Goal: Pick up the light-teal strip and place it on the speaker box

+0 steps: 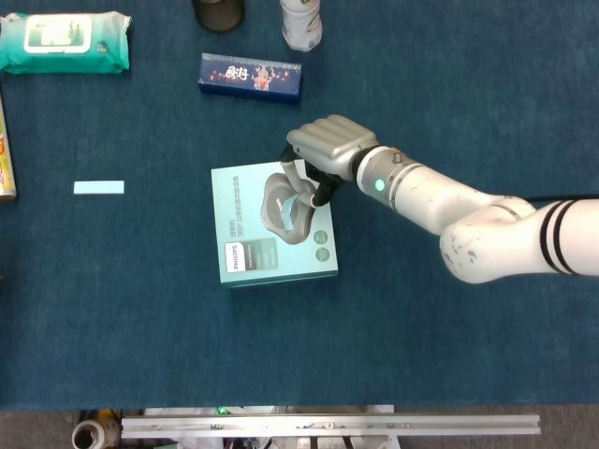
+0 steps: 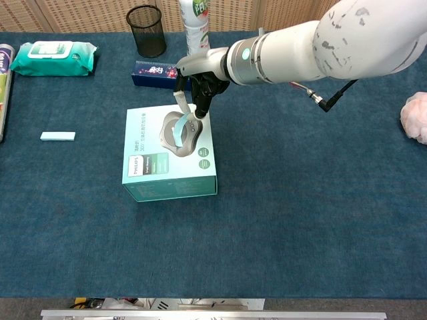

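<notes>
Just then the right hand (image 1: 323, 150) hung over the upper right corner of the speaker box (image 1: 277, 224), its fingers (image 2: 200, 100) curled downward and pinching a light-teal strip (image 2: 179, 130). In the chest view the strip drooped from the fingertips in a slight curve, its lower end reaching the grey speaker picture printed on the lid; I could not tell whether that end touched the cardboard or hung just above it. In the head view most of the strip (image 1: 301, 200) showed below the hand.

The box lay flat near the middle of the blue tabletop (image 1: 449, 355), and the white forearm stretched away from it toward four o'clock. The left hand showed in neither view.

Well apart from the box, out at nine o'clock from it, a second pale teal strip (image 1: 99, 187) lay flat on the cloth by itself. At twelve o'clock from the box sat a dark blue carton (image 1: 250, 76), and beyond that a black mesh cup (image 2: 146, 31) and a white bottle (image 2: 194, 27) stood near the far edge. A pack of wet wipes (image 1: 62, 42) rested at about ten o'clock, in the far left corner. In the chest view something pale pink (image 2: 414, 117) sat at the right edge, around three o'clock.
</notes>
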